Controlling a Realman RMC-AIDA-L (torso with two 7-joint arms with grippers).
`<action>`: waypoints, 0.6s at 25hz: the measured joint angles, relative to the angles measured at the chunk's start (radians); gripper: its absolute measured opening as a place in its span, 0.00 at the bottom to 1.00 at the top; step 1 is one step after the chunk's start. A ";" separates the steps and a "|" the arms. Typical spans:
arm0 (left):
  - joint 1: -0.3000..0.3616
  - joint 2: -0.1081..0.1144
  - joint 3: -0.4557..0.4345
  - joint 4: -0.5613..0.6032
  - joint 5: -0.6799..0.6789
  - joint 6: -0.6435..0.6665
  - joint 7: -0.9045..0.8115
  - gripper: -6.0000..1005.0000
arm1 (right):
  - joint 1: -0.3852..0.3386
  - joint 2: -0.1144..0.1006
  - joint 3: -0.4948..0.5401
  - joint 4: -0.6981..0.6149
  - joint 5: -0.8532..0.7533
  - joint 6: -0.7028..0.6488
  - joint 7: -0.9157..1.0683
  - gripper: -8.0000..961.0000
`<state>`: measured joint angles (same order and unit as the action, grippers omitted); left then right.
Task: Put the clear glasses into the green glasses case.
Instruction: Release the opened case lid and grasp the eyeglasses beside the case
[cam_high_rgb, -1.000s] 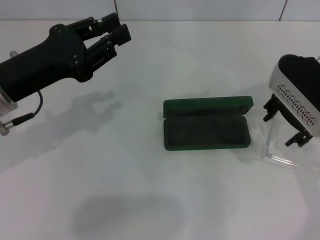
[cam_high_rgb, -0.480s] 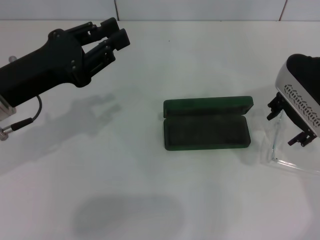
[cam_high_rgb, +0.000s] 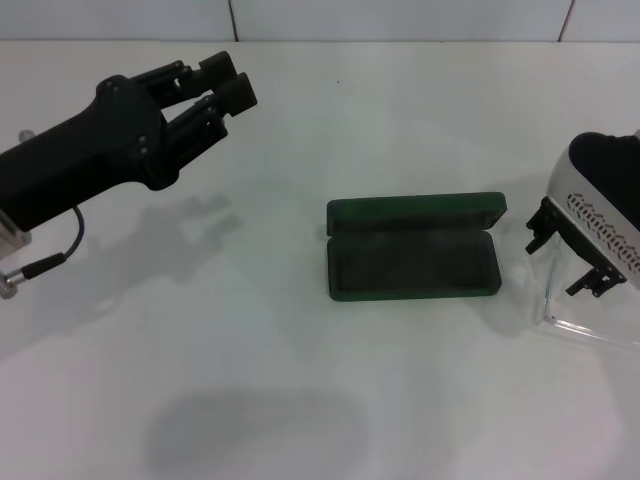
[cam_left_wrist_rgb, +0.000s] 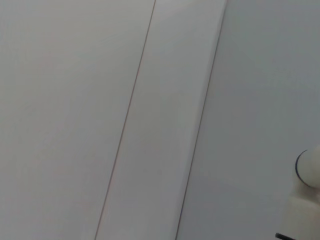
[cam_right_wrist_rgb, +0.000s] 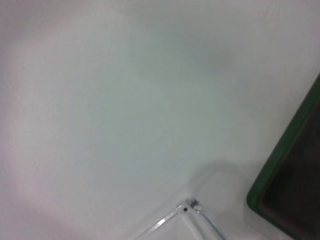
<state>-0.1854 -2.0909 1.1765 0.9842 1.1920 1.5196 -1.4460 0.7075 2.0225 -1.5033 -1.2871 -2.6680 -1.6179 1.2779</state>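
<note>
The green glasses case lies open at the table's middle, lid folded back, dark lining empty; its corner shows in the right wrist view. The clear glasses sit just right of the case, nearly invisible against the white. One hinge with its thin arms shows in the right wrist view. My right gripper is down over the glasses at the right edge. It does not grip them. My left gripper hangs part open and empty above the far left of the table, well away from the case.
The white table ends at a white tiled wall along the back. A small white rounded part shows at the edge of the left wrist view. A thin cable hangs from the left arm.
The right gripper shifted right, then back a little left and down. The glasses' outline moved slightly right and looks more upright. The left arm drifted slightly.
</note>
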 joint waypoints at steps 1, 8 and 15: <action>0.001 0.000 0.000 -0.004 -0.003 0.003 0.001 0.33 | 0.000 0.000 -0.002 0.000 0.000 0.002 -0.001 0.68; 0.009 0.000 -0.001 -0.010 -0.008 0.012 0.004 0.33 | 0.001 -0.001 -0.017 0.013 -0.009 0.027 -0.001 0.51; 0.009 0.000 -0.002 -0.016 -0.008 0.012 0.015 0.33 | -0.003 0.001 -0.024 0.015 -0.010 0.041 0.007 0.50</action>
<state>-0.1763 -2.0908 1.1749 0.9684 1.1840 1.5316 -1.4312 0.7047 2.0230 -1.5269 -1.2721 -2.6778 -1.5770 1.2847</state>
